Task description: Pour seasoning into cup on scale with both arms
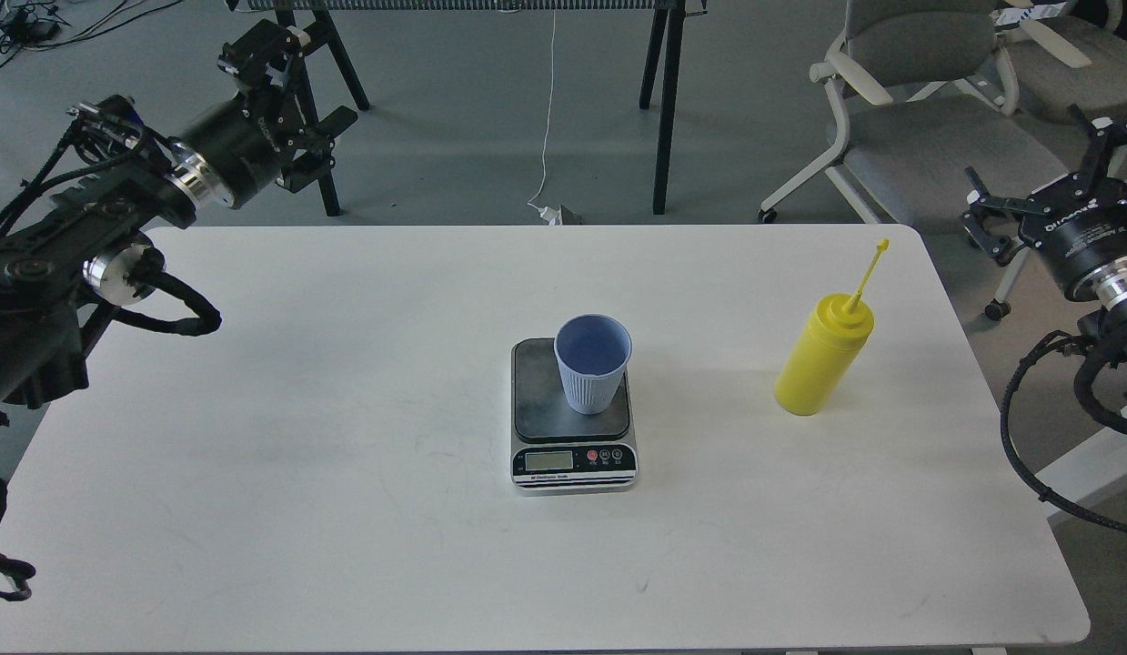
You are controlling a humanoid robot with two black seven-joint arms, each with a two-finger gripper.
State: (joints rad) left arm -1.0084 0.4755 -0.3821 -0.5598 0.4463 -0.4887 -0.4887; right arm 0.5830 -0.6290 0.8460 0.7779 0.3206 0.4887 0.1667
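The light-blue ribbed cup (593, 364) stands upright and empty on the dark platform of the scale (536, 405), at the middle of the white table (345, 437). The yellow seasoning bottle (822, 359) stands upright to the right of the scale, its thin cap strap pointing up. My left gripper (295, 86) is open and empty, beyond the table's far left corner, far from the cup. My right gripper (1036, 168) is open and empty, off the table's right edge, above and to the right of the bottle.
Grey office chairs (927, 118) stand behind the table's far right corner, close to my right gripper. Black stand legs (663, 100) and a white cable (547, 127) are on the floor behind the table. The table's right edge lies near the bottle.
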